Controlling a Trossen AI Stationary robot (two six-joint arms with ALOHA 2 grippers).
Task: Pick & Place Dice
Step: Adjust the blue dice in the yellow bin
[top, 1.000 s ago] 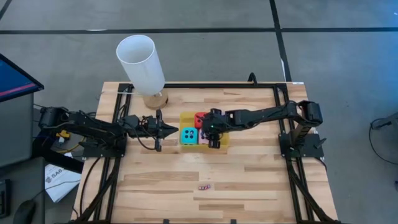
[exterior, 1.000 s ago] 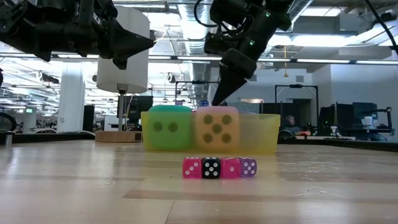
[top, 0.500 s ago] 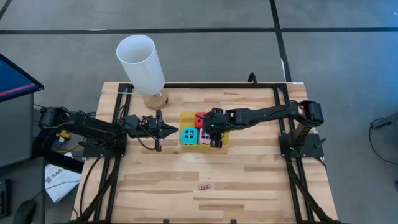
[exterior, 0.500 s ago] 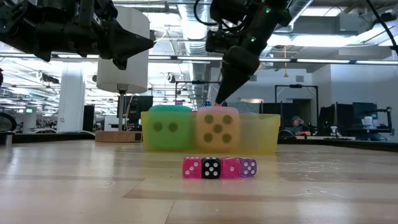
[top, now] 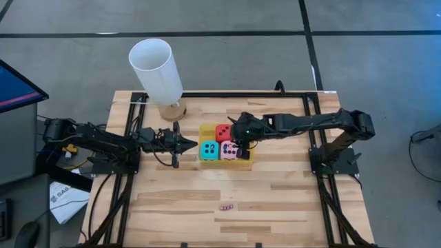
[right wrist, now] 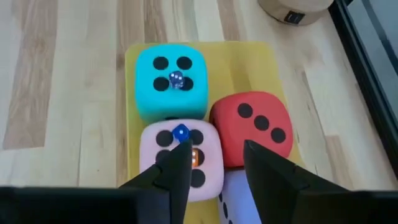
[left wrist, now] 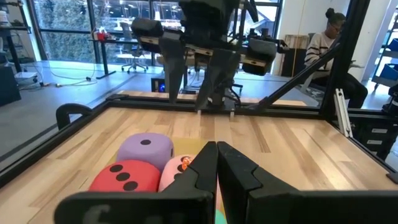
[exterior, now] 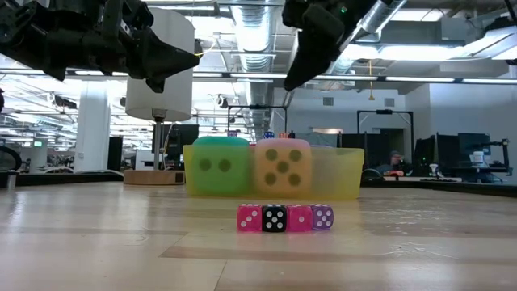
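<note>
Placement stage appears finished: the cyan die [right wrist: 171, 82], red die [right wrist: 256, 127], pink die [right wrist: 180, 158] and purple die [left wrist: 145, 149] sit packed in the yellow tray [right wrist: 134, 56] on the table [top: 275, 200]. The right hand [right wrist: 214, 163] hovers above them, fingers parted, apparently empty. The left hand [left wrist: 216, 167] waits beside the tray, closed. Next move: probably close the right hand above the dice.

The four dice [top: 218, 142] fill part of the tray [top: 205, 128] at frame centre, with a gap between some of them. The right tool [top: 242, 147] hangs above its right edge, and the left tool [top: 190, 144] is level with its left side. The lamp [top: 158, 72] blocks the upper left. The lower table [top: 275, 207] lies bare except for tiny dice [top: 227, 206].
</note>
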